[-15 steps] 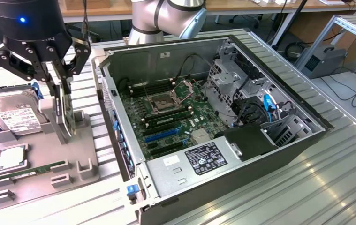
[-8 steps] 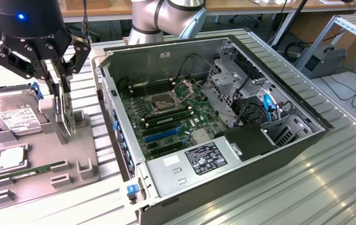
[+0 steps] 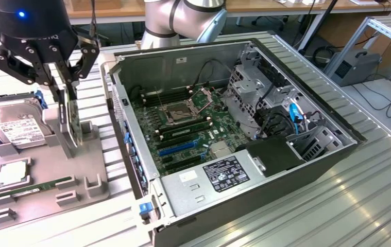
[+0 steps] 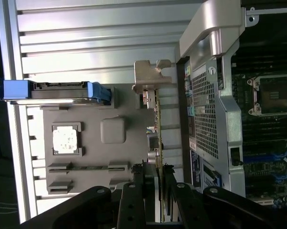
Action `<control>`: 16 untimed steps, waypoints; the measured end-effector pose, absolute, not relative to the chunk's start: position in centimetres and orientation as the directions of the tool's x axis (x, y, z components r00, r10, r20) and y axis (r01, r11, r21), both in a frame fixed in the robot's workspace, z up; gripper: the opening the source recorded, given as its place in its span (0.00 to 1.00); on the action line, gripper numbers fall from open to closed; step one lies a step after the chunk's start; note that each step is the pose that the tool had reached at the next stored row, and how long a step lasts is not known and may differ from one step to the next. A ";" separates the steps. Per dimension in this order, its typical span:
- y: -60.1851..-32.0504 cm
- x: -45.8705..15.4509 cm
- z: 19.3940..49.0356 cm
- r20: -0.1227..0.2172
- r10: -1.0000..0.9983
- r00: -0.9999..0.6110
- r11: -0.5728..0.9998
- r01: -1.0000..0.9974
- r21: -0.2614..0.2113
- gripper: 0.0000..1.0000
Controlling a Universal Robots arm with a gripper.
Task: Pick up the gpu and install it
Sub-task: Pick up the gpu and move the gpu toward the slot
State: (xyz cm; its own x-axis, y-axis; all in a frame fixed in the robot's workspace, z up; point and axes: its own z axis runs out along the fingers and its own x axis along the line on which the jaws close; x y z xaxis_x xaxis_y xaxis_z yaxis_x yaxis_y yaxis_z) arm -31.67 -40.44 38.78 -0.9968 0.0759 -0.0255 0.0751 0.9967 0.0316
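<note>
Now the gripper (image 3: 63,96) has its jaws partly closed, pinching the top edge of the gpu (image 3: 72,126). The gpu stands upright on the gray tray (image 3: 47,167), beside the open computer case (image 3: 305,170).
</note>
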 end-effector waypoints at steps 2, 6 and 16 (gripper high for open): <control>-40.4 -31.7 38.9 -0.025 0.076 -0.997 0.997 0.075 0.032 0.27; -40.4 -31.7 39.1 -0.025 0.076 -0.997 0.997 0.075 0.032 0.27; -40.4 -31.7 39.6 -0.025 0.076 -0.997 0.997 0.075 0.032 0.27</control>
State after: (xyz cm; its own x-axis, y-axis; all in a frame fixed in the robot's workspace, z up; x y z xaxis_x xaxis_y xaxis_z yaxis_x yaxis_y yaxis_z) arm -31.67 -40.44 39.59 -0.9968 0.0759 -0.0254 0.0751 0.9967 0.0315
